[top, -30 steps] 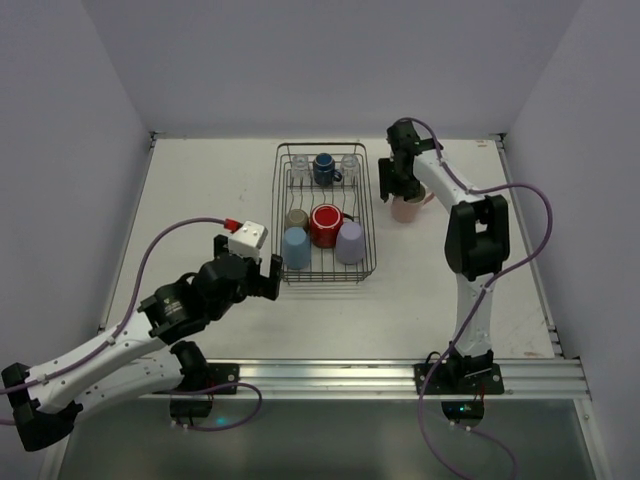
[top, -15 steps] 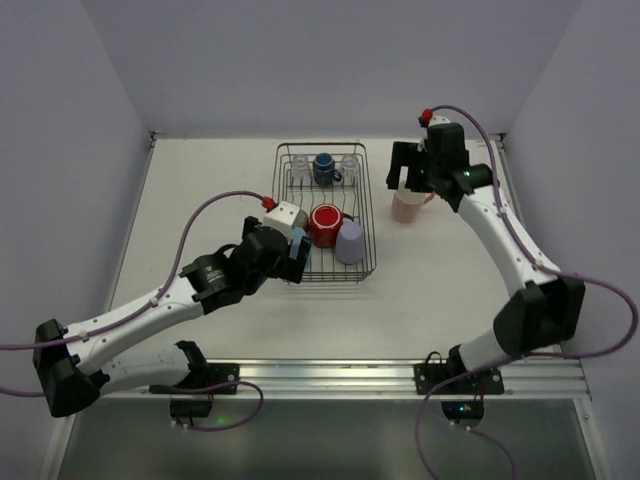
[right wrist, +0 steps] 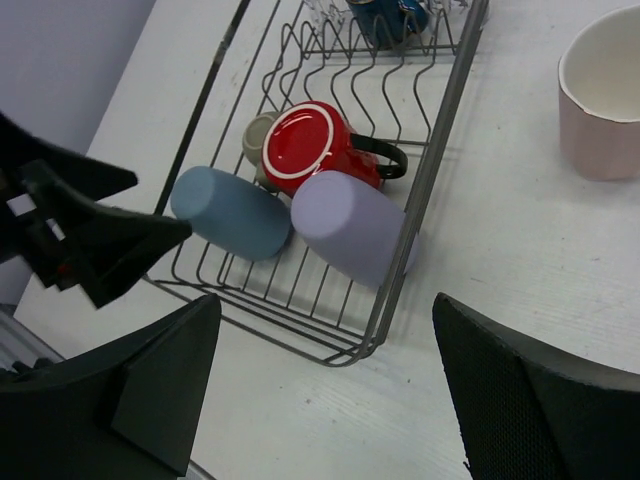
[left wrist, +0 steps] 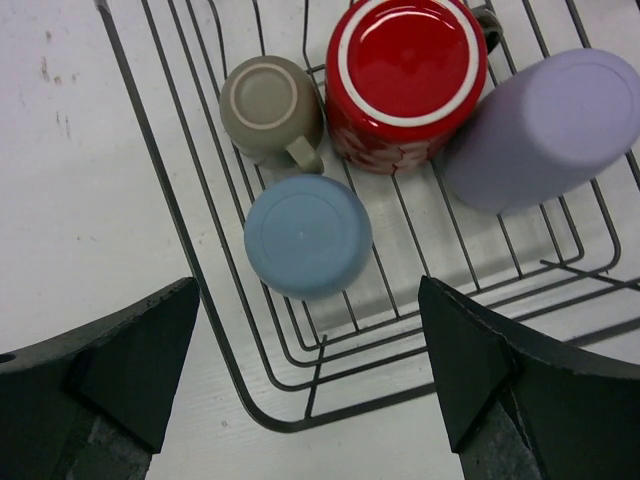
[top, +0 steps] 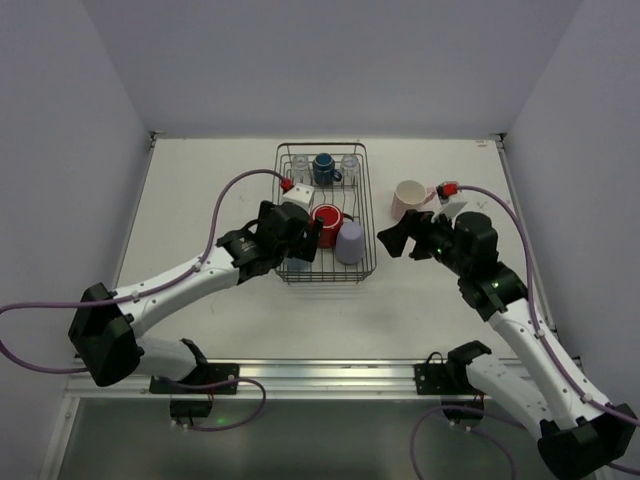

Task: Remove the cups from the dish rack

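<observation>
The dark wire dish rack (top: 372, 215) holds upside-down cups: a red mug (top: 326, 222), a lavender tumbler (top: 349, 242), a dark blue mug (top: 324, 168) and two clear glasses (top: 299, 163). My left gripper (top: 303, 243) is open above the rack's near left corner, over the light blue tumbler (left wrist: 307, 236) and near the olive mug (left wrist: 270, 104); it holds nothing. A pink cup (top: 407, 199) stands upright on the table right of the rack. My right gripper (top: 400, 243) is open and empty, just right of the rack and nearer than the pink cup (right wrist: 605, 100).
White walls close the table on the left, back and right. A metal rail runs along the near edge with both arm bases on it. Purple cables trail from both arms. The left gripper (right wrist: 90, 240) shows at the left of the right wrist view.
My left gripper has reached forward from the table left of the rack to above its near left corner. My right gripper has left the pink cup on the table and drawn back toward me.
</observation>
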Action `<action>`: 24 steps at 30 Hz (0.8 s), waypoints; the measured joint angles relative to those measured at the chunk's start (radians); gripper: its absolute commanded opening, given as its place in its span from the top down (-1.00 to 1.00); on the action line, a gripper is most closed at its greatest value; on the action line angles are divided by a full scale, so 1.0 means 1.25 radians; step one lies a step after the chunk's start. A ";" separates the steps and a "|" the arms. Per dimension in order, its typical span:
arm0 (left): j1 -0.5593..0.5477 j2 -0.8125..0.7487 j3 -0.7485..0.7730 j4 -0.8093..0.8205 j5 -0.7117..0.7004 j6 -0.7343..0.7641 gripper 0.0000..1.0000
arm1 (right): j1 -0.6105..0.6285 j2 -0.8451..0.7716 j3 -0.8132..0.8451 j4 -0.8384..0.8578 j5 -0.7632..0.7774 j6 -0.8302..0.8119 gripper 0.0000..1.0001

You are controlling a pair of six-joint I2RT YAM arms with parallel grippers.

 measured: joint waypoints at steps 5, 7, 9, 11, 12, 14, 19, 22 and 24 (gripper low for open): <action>0.034 0.049 0.003 0.021 0.022 0.000 -0.88 | 0.002 -0.088 -0.034 0.012 -0.022 0.013 -0.77; 0.034 0.067 0.003 0.028 0.034 0.000 -0.87 | 0.002 -0.102 -0.034 0.016 -0.028 0.015 -0.77; 0.035 0.081 0.003 0.037 0.045 0.004 -0.86 | 0.002 -0.103 -0.035 0.024 -0.040 0.017 -0.76; 0.037 0.091 0.003 0.045 0.052 0.011 -0.85 | 0.002 -0.101 -0.037 0.032 -0.051 0.023 -0.76; 0.038 0.094 0.003 0.049 0.055 0.012 -0.83 | 0.002 -0.097 -0.041 0.038 -0.056 0.025 -0.76; 0.041 0.099 0.003 0.060 0.056 0.015 -0.82 | 0.002 -0.092 -0.053 0.048 -0.069 0.032 -0.76; 0.049 0.121 0.003 0.078 0.056 0.018 -0.80 | 0.002 -0.094 -0.078 0.061 -0.090 0.049 -0.75; 0.049 0.141 0.003 0.083 0.053 0.018 -0.69 | 0.002 -0.104 -0.089 0.071 -0.100 0.057 -0.75; 0.049 0.152 0.002 0.091 0.050 0.019 -0.47 | 0.002 -0.112 -0.095 0.076 -0.108 0.061 -0.75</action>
